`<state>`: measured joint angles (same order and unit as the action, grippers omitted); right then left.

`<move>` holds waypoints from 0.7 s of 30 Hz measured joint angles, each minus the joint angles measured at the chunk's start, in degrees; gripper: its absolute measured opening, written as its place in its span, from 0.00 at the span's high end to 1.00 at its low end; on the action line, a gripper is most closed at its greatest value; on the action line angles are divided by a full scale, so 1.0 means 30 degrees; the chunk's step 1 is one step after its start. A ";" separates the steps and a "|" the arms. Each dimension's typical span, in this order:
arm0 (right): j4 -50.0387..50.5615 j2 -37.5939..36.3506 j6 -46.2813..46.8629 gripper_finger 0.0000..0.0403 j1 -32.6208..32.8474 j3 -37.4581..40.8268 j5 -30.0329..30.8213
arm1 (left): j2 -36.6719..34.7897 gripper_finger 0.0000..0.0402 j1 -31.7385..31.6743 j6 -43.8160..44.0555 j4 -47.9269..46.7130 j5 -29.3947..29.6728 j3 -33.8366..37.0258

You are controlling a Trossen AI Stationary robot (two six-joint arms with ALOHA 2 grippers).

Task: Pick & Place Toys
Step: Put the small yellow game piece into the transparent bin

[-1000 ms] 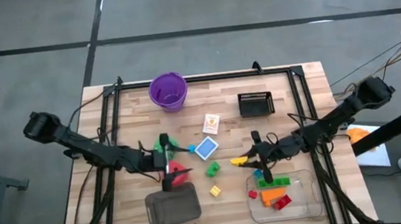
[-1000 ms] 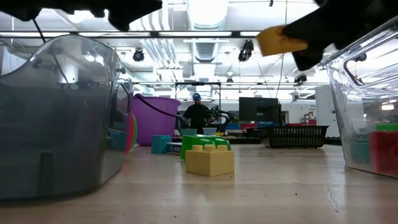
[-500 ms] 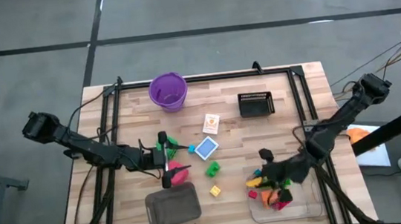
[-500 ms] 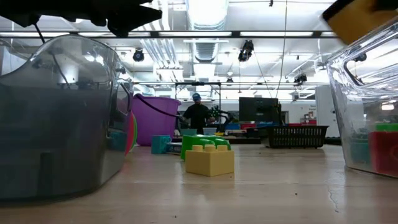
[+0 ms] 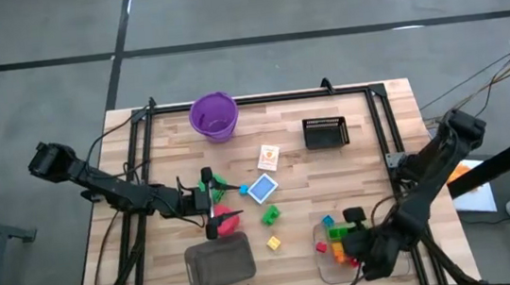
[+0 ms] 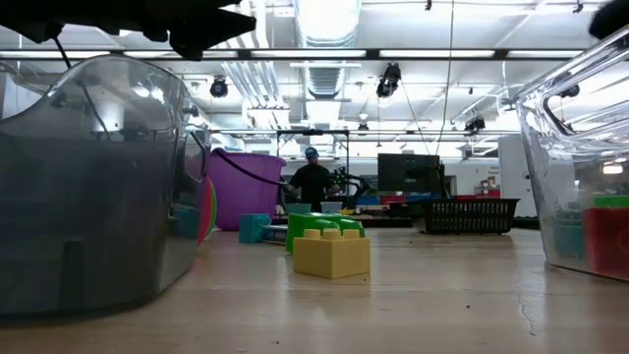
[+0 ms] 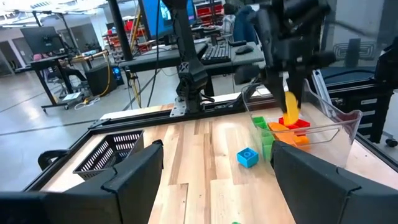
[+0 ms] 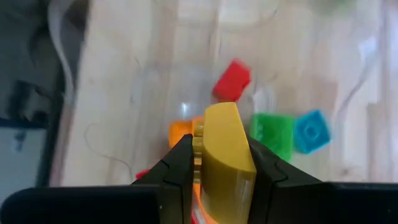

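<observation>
Landmark: clear tray [image 5: 401,265] at the table's near right corner, seen from above.

Right gripper [image 8: 214,168] hangs over the clear tray's near part, fingers clamped on a yellow curved brick [image 8: 225,152]. In the left wrist view the same brick [image 7: 290,104] shows beneath the dark right arm, above the tray's contents and not yet resting on them.

Inside the clear tray: green brick [image 5: 339,232], orange brick [image 5: 340,249], red bricks, partly hidden by the arm. In the right wrist view, under the held brick: a red brick [image 8: 231,81], a green brick [image 8: 271,134], a blue brick [image 8: 311,130] and an orange piece [image 8: 180,132].

Left of the clear tray on the bare wood: small yellow brick [image 5: 273,243], then green brick [image 5: 270,216] further from the tray. Beyond those, a blue card [image 5: 262,188] and a white picture card [image 5: 268,157].

Left gripper [image 5: 210,204] sits well left of the clear tray, just beyond the grey tray [image 5: 219,264], fingers spread wide. A green piece [image 5: 215,182] and a round red piece [image 5: 228,223] lie below its fingers, not touching them.

Purple cup [image 5: 213,115] and black basket [image 5: 324,131] stand at the far side of the table from the clear tray
</observation>
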<state>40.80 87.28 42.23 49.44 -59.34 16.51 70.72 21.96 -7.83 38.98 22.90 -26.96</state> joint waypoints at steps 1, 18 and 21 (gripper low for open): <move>0.0103 0.0376 0.0177 0.80 0.0003 -0.0013 -0.0153 | -0.0006 0.26 -0.0012 0.0004 0.0000 0.0000 0.0000; 0.0879 0.0878 0.2229 0.45 -0.0005 0.0002 -0.0726 | 0.0000 0.26 -0.0124 0.0146 0.0000 0.0007 0.0000; 0.0887 0.0508 0.2523 0.40 0.0001 0.0009 -0.0726 | 0.0000 0.26 -0.0138 0.0150 0.0000 0.0007 0.0000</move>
<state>43.46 88.80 49.80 49.45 -59.31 14.33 70.72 21.54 -7.38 38.98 22.92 -26.96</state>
